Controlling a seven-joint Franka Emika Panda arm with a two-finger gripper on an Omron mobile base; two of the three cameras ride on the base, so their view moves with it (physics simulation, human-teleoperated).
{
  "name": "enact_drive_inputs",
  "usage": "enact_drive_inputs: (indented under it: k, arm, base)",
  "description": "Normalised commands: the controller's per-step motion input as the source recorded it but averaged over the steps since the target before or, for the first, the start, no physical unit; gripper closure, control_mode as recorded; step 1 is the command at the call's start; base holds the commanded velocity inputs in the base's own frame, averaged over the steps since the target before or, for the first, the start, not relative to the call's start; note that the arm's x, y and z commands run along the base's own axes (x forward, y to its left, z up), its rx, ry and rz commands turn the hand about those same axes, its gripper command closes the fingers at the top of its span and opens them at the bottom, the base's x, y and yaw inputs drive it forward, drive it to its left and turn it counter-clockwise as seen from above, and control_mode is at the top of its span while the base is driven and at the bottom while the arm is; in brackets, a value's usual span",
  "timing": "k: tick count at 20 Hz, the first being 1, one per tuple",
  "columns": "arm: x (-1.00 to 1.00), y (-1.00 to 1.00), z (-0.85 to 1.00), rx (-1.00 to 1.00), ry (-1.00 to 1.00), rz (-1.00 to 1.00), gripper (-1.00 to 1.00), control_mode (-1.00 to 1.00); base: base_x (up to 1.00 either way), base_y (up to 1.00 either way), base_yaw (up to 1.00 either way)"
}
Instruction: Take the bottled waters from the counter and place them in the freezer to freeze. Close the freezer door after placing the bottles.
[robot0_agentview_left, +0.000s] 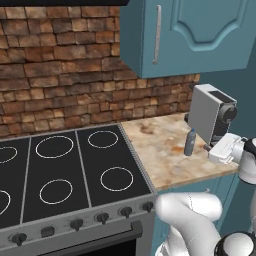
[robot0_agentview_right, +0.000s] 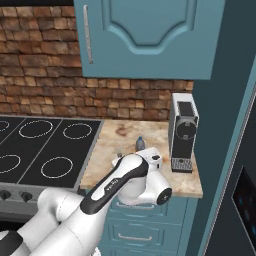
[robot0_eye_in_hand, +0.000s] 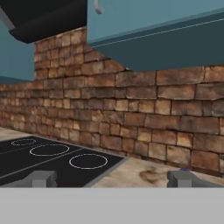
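**Approach to first bottle: claw open, nothing held**

Step in hand, as judged: the reach for a bottle on the counter (robot0_agentview_left: 165, 150). No pickup is made yet. The gripper (robot0_eye_in_hand: 111, 178) looks out level over the counter toward the brick wall (robot0_eye_in_hand: 131, 113), its two fingertips spread wide with nothing between them. The hand sits at the counter's front edge, near the coffee machine (robot0_agentview_left: 210, 117).

The grey-blue bottle (robot0_agentview_left: 190, 143) stands upright on the counter, just beside the coffee machine and clear of the stove (robot0_agentview_left: 65, 170). In the right base view only its cap and shoulder (robot0_agentview_right: 140, 143) show above the arm. A small dark-blue spot just above the right fingertip in the hand view may be that cap; this cannot be confirmed.

Next move, as judged: bring the open fingers round the bottle's body, keeping clear of the coffee machine, then close and lift.

Not established:
- The second, whitish bottle is not identified.
- The freezer (robot0_agentview_right: 240, 150) is cut off at the right edge; whether its door is open cannot be told.
- The fingers themselves are mostly hidden behind the wrist in both base views.
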Motion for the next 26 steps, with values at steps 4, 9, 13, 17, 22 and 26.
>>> enact_drive_inputs:
  k: [4, 9, 13, 17, 22, 26]
  arm:
    - [0.22, 0.00, 0.00, 0.00, 0.00, 0.00, -1.00, -1.00]
    - [0.22, 0.00, 0.00, 0.00, 0.00, 0.00, -1.00, -1.00]
    - [0.21, 0.00, -0.04, 0.00, 0.00, 0.00, -1.00, -1.00]
    - [0.14, 0.00, -0.19, 0.00, 0.00, 0.00, -1.00, -1.00]
    - [0.09, -0.01, -0.21, 0.00, 0.00, 0.00, -1.00, -1.00]
    - [0.10, -0.09, -0.08, 0.00, 0.00, 0.00, -1.00, -1.00]
  base:
    - [0.00, 0.00, 0.00]
    - [0.00, 0.00, 0.00]
    - [0.00, 0.00, 0.00]
    - [0.00, 0.00, 0.00]
    - [0.00, 0.00, 0.00]
    - [0.00, 0.00, 0.00]
